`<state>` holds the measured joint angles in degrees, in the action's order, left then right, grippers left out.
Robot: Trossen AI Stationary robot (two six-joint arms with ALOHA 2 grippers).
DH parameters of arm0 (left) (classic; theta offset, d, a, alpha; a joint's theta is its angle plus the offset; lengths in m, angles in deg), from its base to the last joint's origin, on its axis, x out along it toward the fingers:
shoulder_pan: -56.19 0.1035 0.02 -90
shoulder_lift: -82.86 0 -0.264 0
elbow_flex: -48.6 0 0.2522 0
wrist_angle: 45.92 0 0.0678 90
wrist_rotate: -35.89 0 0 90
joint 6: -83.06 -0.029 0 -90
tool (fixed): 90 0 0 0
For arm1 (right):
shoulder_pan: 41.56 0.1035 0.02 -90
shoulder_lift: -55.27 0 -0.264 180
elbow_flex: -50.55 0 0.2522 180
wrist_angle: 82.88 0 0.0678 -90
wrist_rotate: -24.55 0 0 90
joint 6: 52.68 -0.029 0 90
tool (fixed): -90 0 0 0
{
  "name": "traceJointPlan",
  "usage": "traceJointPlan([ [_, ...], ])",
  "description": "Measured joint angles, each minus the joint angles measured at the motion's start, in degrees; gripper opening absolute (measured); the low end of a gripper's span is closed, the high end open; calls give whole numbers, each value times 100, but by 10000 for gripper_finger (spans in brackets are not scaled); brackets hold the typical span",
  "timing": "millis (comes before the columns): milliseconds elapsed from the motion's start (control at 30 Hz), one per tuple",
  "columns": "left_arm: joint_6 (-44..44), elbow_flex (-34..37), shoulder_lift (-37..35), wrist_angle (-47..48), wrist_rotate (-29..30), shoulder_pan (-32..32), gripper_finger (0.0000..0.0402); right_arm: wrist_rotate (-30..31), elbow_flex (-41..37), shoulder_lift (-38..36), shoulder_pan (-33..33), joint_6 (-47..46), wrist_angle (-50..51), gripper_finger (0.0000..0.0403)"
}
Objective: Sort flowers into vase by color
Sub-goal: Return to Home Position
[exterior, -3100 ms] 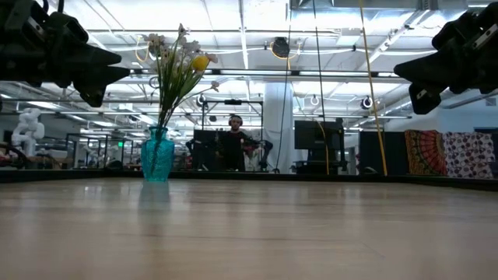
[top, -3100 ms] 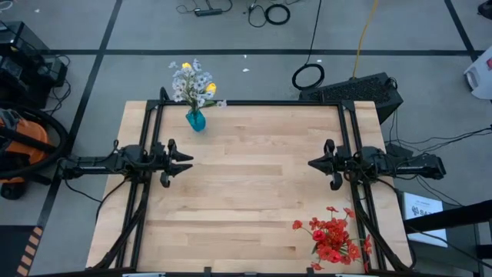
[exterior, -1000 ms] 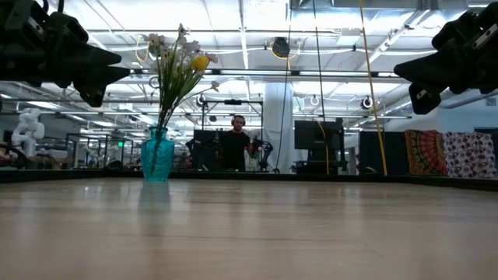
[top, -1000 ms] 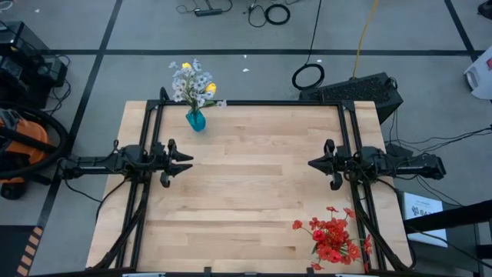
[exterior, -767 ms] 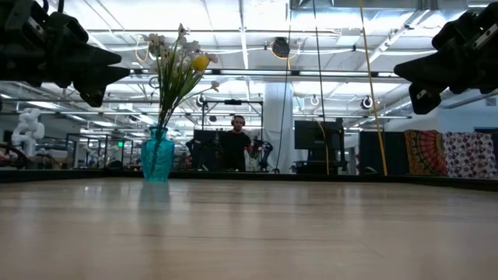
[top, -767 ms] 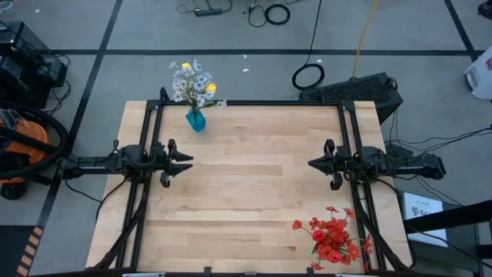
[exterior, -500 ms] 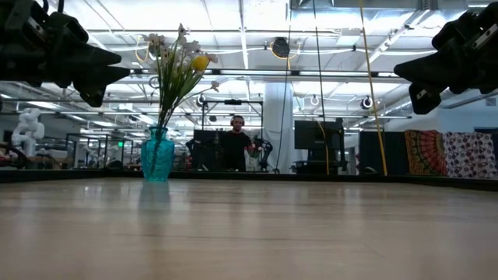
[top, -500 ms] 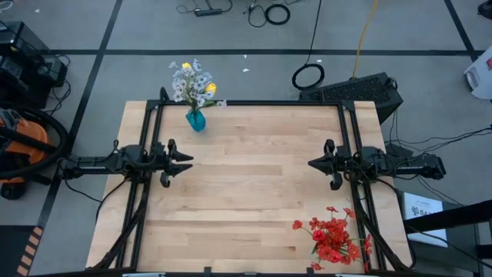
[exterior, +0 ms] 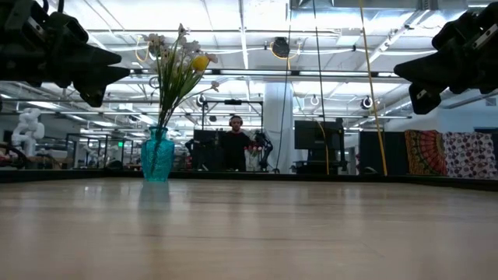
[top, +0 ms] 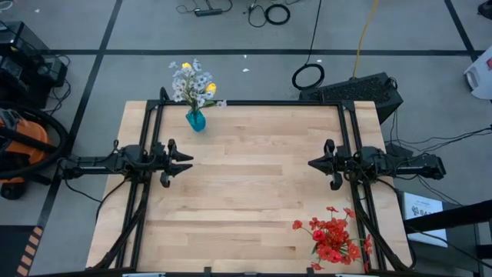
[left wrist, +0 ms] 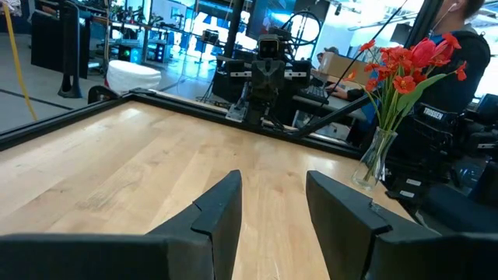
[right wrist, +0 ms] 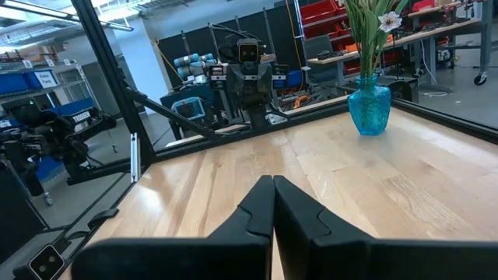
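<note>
A teal vase [top: 196,120] stands on its base at the table's far left, holding white and yellow flowers [top: 192,83]; it also shows in the low view [exterior: 157,155] and the right wrist view [right wrist: 369,110]. Red flowers [top: 334,237] stand in a clear glass vase [left wrist: 372,159] at the near right. My left gripper [top: 187,162] hangs open above the table's left side, its fingers [left wrist: 226,210] apart with nothing between. My right gripper [top: 314,164] hangs shut above the right side, fingers [right wrist: 272,204] together, holding nothing.
Black rails [top: 254,103] frame the wooden table along its far edge and both sides. A person [exterior: 236,148] stands in the room beyond the far edge. Bare wood [top: 254,177] lies between the two grippers.
</note>
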<state>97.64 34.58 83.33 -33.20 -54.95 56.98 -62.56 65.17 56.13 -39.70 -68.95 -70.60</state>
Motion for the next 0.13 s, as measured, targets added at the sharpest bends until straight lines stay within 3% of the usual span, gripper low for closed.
traceJointPlan([
  [133, 0, 0, -2, 0, 0, 0, 150, 0, 0, 0, 0, 2, 1, 0],
])
